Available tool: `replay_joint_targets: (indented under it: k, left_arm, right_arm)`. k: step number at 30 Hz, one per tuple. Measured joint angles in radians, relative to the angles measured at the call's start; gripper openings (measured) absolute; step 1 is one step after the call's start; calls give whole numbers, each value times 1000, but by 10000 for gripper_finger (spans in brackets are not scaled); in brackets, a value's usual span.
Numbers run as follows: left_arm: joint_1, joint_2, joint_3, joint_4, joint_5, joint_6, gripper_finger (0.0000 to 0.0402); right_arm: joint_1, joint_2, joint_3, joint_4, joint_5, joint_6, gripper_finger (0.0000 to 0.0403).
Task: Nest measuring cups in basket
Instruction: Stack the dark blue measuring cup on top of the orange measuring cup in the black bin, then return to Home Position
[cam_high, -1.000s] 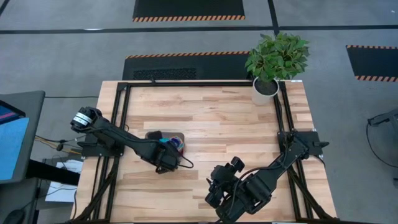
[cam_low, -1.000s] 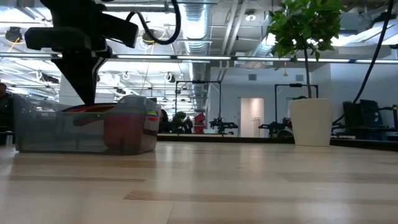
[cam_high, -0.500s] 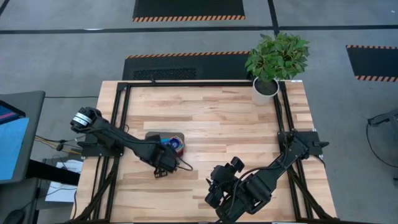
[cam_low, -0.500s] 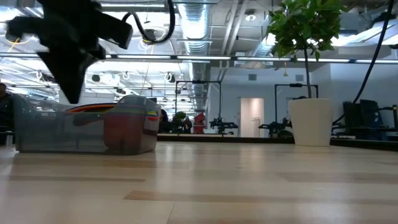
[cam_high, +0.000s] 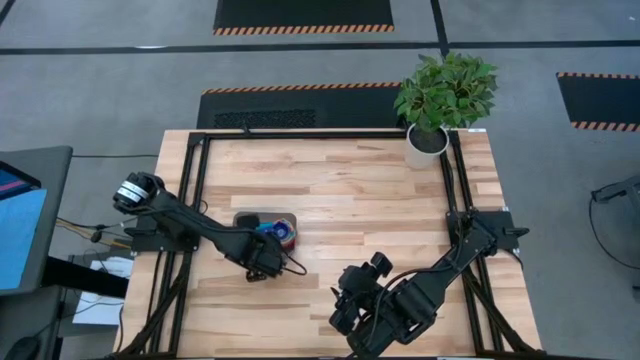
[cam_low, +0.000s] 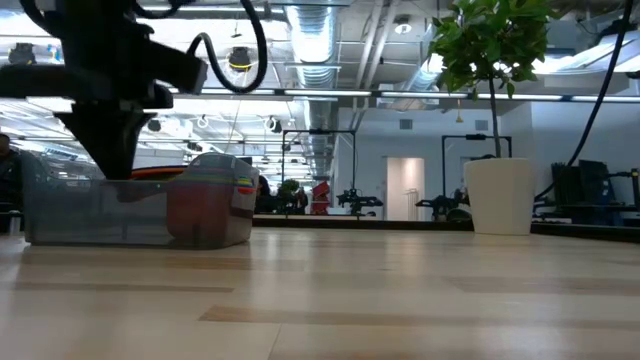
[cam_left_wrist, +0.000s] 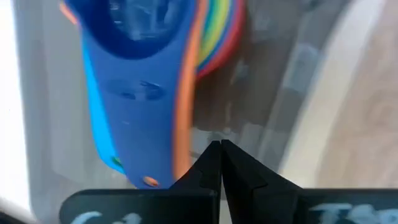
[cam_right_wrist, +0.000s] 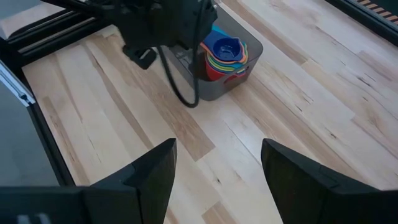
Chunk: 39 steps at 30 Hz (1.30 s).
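Observation:
The dark grey translucent basket (cam_high: 262, 222) stands on the table at the left. The measuring cups (cam_right_wrist: 224, 51) sit nested inside it at its right end, the blue one on top. Their stacked flat handles (cam_left_wrist: 134, 118) reach toward the basket's left end. My left gripper (cam_left_wrist: 221, 148) is shut and points down into the basket, its tips (cam_low: 113, 176) at rim height just beside the handles' free end. My right gripper (cam_right_wrist: 217, 171) hangs open above the table's near middle, holding nothing. My left gripper's shut fingertips (cam_left_wrist: 211, 163) come from above and stand right next to the orange edge (cam_left_wrist: 181, 149) of the stacked handles, near their free end. I cannot tell whether they touch the handles or the basket's floor.
A white pot (cam_high: 427, 146) with a green plant stands at the table's far right corner. A black frame (cam_high: 200, 180) runs along the table's sides. Bare wood (cam_high: 360, 210) lies between the basket and the pot.
My left gripper, still shut, has gone a little toward the table's left edge and sunk from above the handles to the basket's rim height. The cups and the basket have stayed where they were.

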<state>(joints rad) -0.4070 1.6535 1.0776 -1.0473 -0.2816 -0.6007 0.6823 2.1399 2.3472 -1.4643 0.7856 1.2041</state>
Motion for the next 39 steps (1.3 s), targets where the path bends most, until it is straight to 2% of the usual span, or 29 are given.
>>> replay_joint_targets:
  k: [6, 17, 23, 27, 29, 33, 36, 38, 39]
  left_arm:
    - [13, 0, -14, -41, -76, -19, 0]
    - [12, 0, -14, -99, -155, -56, 0]
    - [1, 0, 15, -151, -80, -67, 0]
    - [-21, 0, 110, -282, -61, -109, 0]
    - [-33, 0, 187, -366, -12, -120, 0]
    - [-58, 0, 361, -524, 168, -120, 0]
    - [-67, -3, 458, -512, 323, -134, 0]
    - [-78, -6, 518, -481, 420, -199, 0]
    - [-84, -6, 541, -462, 454, -236, 0]
  right_arm:
    - [8, 0, 0, 20, 0, 1, 258]
    - [11, 0, 0, 23, 0, 0, 258]
    - [11, 0, 0, 22, 0, 0, 258]
    - [11, 0, 0, 22, 0, -6, 258]
    - [11, 0, 0, 36, 0, -6, 258]
    - [2, 0, 0, 88, -16, -35, 258]
    - [-8, 0, 0, 108, -78, -76, 258]
    - [-13, 2, 0, 136, -115, -87, 258]
    - [-13, 4, 1, 147, -142, -154, 258]
